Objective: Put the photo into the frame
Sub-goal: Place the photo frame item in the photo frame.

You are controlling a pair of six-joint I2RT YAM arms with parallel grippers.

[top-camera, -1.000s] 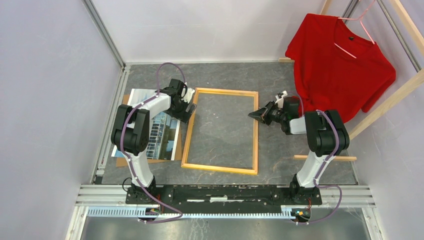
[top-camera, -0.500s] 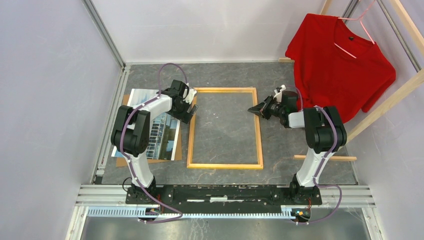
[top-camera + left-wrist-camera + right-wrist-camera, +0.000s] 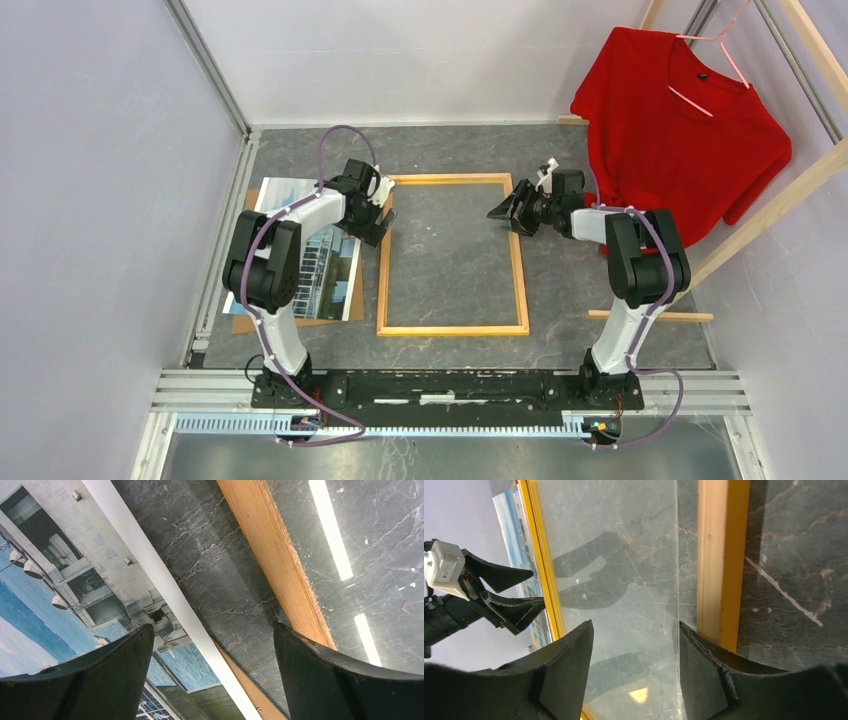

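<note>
Hovering with jaws apart, the left pincer (image 3: 377, 220) is sitting nearest the photo (image 3: 335, 268), which is lying long-axis 12-to-6 on the bench (image 3: 450, 150) at 9 o'clock of the frame (image 3: 452, 330); the right pincer (image 3: 507, 212), also apart, is overhanging its 3 o'clock rail.

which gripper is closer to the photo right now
Left. The left gripper hangs open over the photo at its frame-side edge; the right gripper is open across the frame, at its right rail.

Left gripper (image 3: 212, 627) hangs with its dark fingers (image 3: 115, 675) spread wide over the marbled table (image 3: 200, 545), one finger above the white-bordered photo (image 3: 75, 580), the other by the frame (image 3: 272, 565), whose wooden bar runs diagonally past.
</note>
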